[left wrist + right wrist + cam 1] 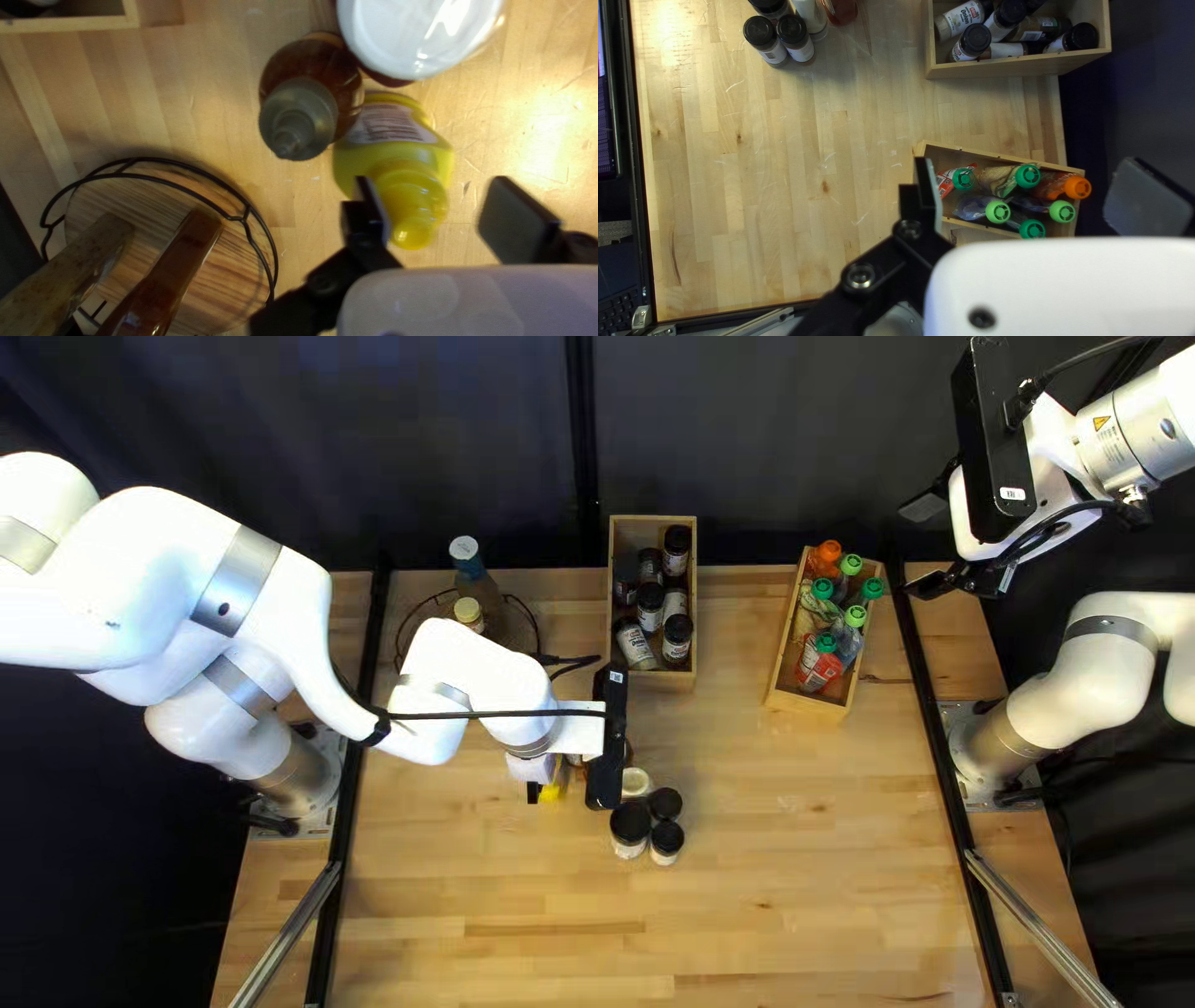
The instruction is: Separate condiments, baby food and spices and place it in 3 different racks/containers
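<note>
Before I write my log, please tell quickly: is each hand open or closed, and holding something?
Left hand: open, yellow bottle close by but not gripped.
Right hand: open, holding nothing.

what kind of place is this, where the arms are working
Probably a robotics lab or test station rather than a home kitchen: two white robot arms are mounted at the sides of a wooden table, dark curtains hang behind it, and metal rails run along its sides.

two boxes (794, 702), one rack (224, 267), six pouches (973, 208), three unboxed black-lidded jars (630, 823), two racked bottles (169, 267)
</note>
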Tool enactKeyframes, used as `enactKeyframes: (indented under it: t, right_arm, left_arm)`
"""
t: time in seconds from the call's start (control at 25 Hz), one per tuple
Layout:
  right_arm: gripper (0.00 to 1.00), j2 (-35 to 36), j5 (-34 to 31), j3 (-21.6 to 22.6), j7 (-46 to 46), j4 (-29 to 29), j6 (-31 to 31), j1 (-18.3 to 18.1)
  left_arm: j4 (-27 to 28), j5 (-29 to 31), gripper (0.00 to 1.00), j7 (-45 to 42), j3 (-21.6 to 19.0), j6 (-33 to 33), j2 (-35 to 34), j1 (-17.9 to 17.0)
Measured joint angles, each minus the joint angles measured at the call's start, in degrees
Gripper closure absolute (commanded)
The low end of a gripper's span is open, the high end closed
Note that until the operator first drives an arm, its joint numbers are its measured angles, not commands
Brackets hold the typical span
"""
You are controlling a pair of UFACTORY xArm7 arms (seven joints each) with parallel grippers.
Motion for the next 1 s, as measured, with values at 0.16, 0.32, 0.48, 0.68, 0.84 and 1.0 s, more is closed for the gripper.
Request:
enactKeyframes:
  t: [0.16,0.32,0.48,0.68,0.84,1.0]
  right_arm:
    - [0.0,0.0,0.0,0.0,0.0,0.0,0.0,0.0]
    - [0.0,0.0,0.0,0.0,0.0,0.0,0.0,0.0]
    - [0.0,0.0,0.0,0.0,0.0,0.0,0.0,0.0]
    - [0.0,0.0,0.0,0.0,0.0,0.0,0.0,0.0]
    - [0.0,0.0,0.0,0.0,0.0,0.0,0.0,0.0]
    - [0.0,0.0,0.0,0.0,0.0,0.0,0.0,0.0]
  left_arm:
    - [2.71,-1.49,1.0,-3.71,-0.54,4.49,0.93,-0.19]
    - [3.95,-0.83,1.0,-11.38,-2.37,9.42,-0.39,-0.21]
    - [3.71,1.69,1.0,-21.02,-4.87,14.3,-3.82,0.62]
    - [0.55,6.31,1.0,-33.36,-8.55,19.7,-11.65,3.24]
    - [-3.54,10.05,1.0,-40.42,-11.08,23.71,-18.95,6.38]
    - [-6.52,12.94,1.0,-44.29,-12.2,26.84,-24.6,9.7]
